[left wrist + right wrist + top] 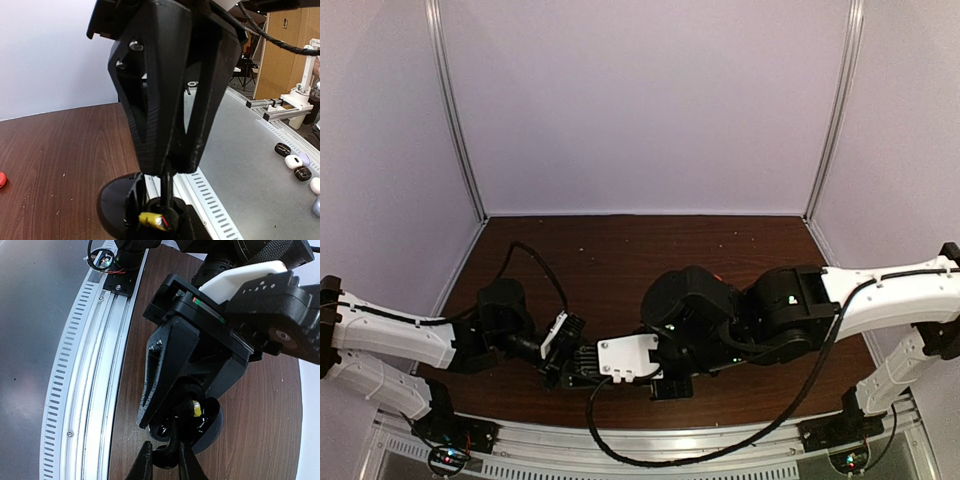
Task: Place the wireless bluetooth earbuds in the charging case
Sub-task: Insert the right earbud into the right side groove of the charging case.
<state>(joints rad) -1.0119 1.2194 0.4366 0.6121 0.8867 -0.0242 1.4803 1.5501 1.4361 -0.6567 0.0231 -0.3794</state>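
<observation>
Insertion step at the counter, 6 o'clock: left pincer is sitting shut at the round charging case. Right pincer is pinching a small black piece, probably an earbud. Next: aligning it precisely.

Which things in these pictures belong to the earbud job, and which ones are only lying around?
Job:
- charging case
- red-orange earbud

Lying about:
- small black and white pieces on the grey surface beside the table
</observation>
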